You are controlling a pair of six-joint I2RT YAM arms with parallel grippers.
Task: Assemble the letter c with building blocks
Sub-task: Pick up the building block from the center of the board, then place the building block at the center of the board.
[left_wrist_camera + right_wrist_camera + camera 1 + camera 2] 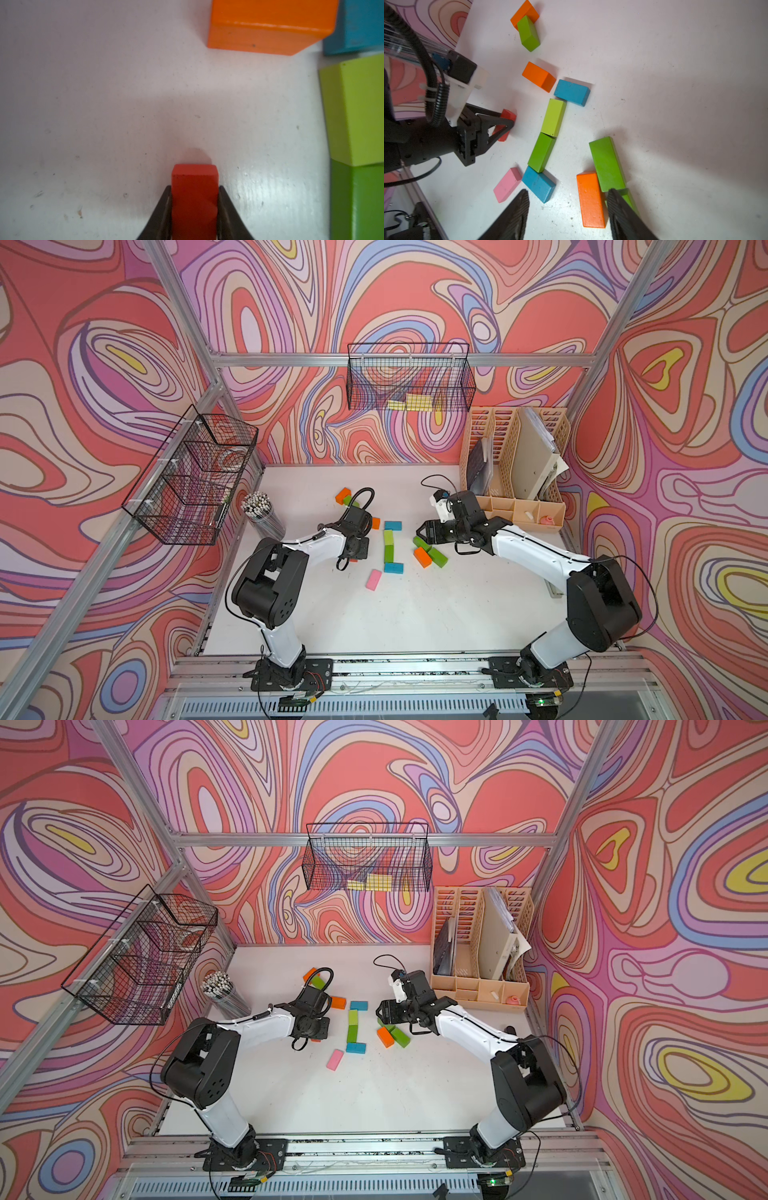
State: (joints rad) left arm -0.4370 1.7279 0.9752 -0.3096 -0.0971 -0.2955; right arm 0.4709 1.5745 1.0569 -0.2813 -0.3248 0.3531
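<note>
Two blue blocks and two green blocks between them form a line mid-table, with the blue ones turned sideways at its ends. My left gripper is shut on a red block standing at the table surface, just left of that line and near an orange block. My right gripper hangs open over an orange block that lies against two green blocks. A pink block lies near the lower blue one. Another orange block and a green one sit at the back.
A clear cup of pencils stands at the left edge. A beige desk organizer fills the back right corner. Wire baskets hang on the back wall and the left frame. White tabletop stretches toward the front.
</note>
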